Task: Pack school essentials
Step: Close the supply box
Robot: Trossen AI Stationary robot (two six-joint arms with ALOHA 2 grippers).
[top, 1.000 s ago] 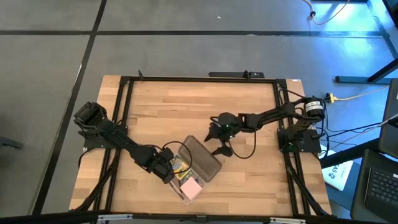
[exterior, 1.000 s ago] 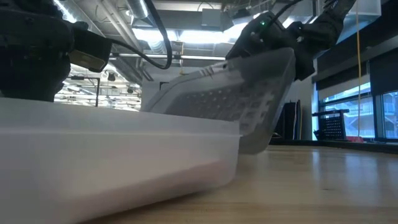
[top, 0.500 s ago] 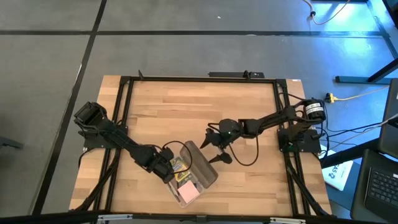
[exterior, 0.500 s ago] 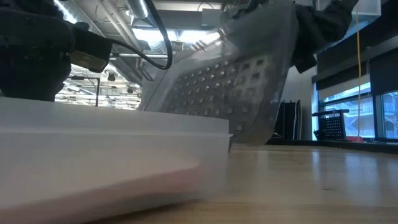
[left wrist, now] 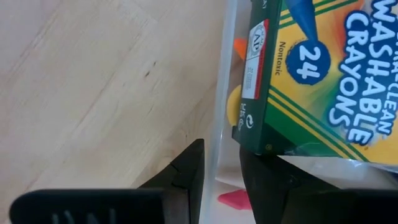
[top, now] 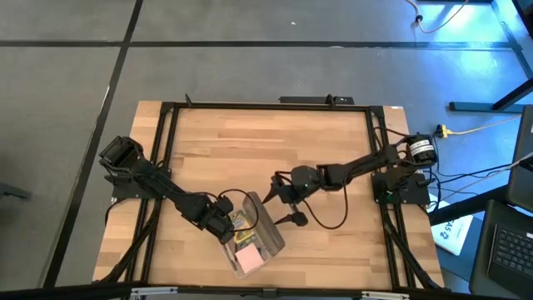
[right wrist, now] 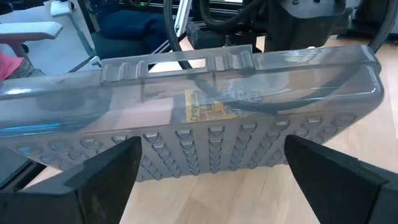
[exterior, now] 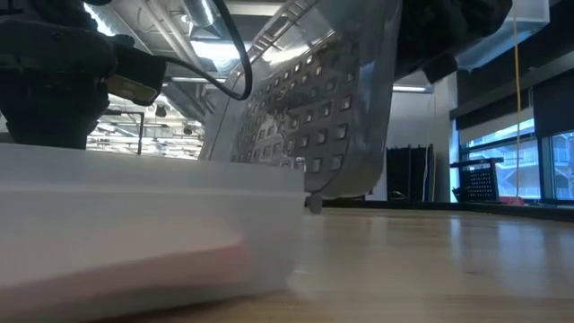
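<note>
Two grippers are working on one clear plastic case (top: 250, 237) near the front of the table (top: 250, 142). The left gripper (left wrist: 221, 165) is pinching the case's thin side wall, one dark finger (left wrist: 186, 171) outside on the wood and the other inside against the crayon box (left wrist: 317, 74), with only the wall between them. That grip is most likely bracing the case so it does not slide while its cover is being moved. The left arm is reaching in from the table's left edge.

The right gripper (top: 281, 202) is sitting just beside the lid (top: 265, 223), its fingers spread wide on either side of it in the right wrist view and not clamping it; it appears to be nudging the lid on its hinge. The right arm is stretching across from the right edge.

The lid (right wrist: 205, 137) is a grey, see-through panel covered in rows of small raised dots, with a latch strip along its far edge. It is standing steeply tilted over the case, neither flat open nor shut.

Inside, the crayon box is lying flat against the pinched wall, green with a yellow band and blue lettering. A pink pad (top: 250, 257) is showing at the case's front end. A red sliver is peeking out beneath the crayon box, and what it belongs to cannot be told. The packing looks nearly finished, with closing the lid seemingly the step in hand.
</note>
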